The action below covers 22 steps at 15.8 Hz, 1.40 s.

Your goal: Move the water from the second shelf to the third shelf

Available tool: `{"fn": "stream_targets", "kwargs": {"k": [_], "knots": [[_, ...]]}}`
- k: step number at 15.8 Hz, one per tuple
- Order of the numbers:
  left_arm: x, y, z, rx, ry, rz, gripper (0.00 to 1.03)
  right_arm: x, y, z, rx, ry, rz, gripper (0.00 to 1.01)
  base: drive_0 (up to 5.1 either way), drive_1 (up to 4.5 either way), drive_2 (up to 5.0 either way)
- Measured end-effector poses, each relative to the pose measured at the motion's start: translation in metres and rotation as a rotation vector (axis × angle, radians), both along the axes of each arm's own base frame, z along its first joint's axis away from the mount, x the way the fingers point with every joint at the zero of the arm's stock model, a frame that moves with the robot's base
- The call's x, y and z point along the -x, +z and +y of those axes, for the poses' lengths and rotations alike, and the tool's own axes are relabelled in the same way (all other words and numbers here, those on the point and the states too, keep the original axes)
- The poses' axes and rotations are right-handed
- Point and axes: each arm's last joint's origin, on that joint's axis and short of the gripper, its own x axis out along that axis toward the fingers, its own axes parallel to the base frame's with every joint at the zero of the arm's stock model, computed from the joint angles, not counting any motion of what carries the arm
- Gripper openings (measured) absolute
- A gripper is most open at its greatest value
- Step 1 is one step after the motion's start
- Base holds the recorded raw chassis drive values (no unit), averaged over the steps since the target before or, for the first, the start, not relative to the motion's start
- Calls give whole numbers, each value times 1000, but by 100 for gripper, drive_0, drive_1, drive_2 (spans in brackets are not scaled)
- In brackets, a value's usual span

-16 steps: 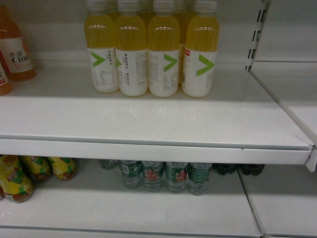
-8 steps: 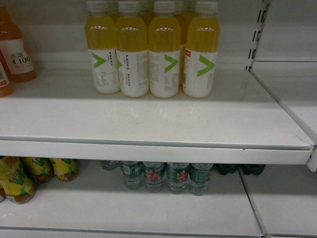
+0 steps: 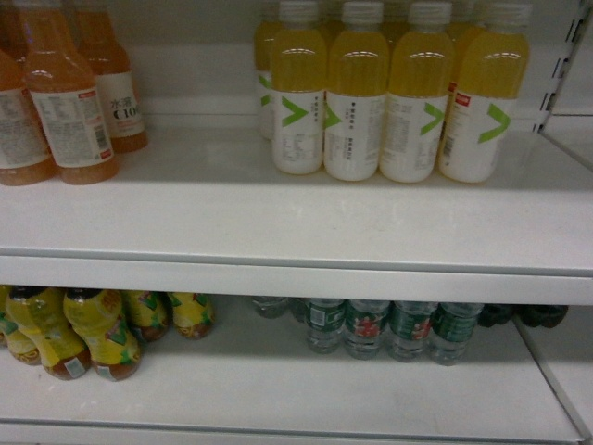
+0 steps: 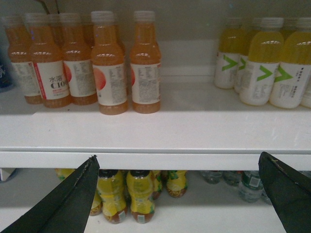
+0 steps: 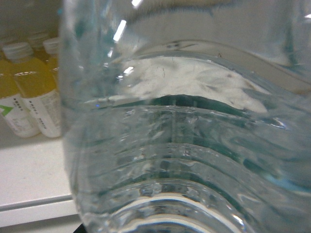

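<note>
A clear ribbed water bottle [image 5: 184,145] fills almost the whole right wrist view, pressed close to the camera and hanging in front of a shelf; my right gripper's fingers are hidden behind it. A row of green-labelled water bottles [image 3: 389,326] stands at the back of the lower shelf [image 3: 278,385], and it also shows in the left wrist view as bottles [image 4: 250,182]. My left gripper [image 4: 177,194] is open and holds nothing, facing the front lip of the upper shelf [image 4: 155,159]. Neither gripper shows in the head view.
Yellow drinks with white labels [image 3: 389,102] stand on the upper shelf [image 3: 278,222] at right, orange drinks [image 3: 65,102] at left. Yellow-wrapped tea bottles [image 3: 93,329] sit on the lower shelf at left. A shelf upright [image 3: 556,74] is at the far right.
The head view has shifted left: all bottles and the upright now sit further right in the frame, and more orange and yellow-wrapped bottles show at left.
</note>
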Motion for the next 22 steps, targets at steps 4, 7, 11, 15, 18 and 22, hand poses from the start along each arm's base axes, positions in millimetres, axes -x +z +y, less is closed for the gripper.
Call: {"fn": "stream_targets", "kwargs": {"k": [4, 7, 11, 15, 18, 22], "knots": [[0, 0, 0, 0, 0, 1, 98, 0, 0, 0, -1, 5, -2, 43, -475, 242, 242], [0, 0, 0, 0, 0, 1, 98, 0, 0, 0, 0, 4, 2, 43, -477, 239, 239], [0, 0, 0, 0, 0, 0, 98, 0, 0, 0, -1, 6, -3, 43, -481, 233, 233], [0, 0, 0, 0, 0, 1, 98, 0, -1, 0, 0, 5, 4, 43, -478, 240, 240], [0, 0, 0, 0, 0, 0, 98, 0, 0, 0, 0, 5, 0, 43, -482, 242, 242], [0, 0, 0, 0, 0, 0, 98, 0, 0, 0, -1, 5, -1, 43, -492, 237, 237]]}}
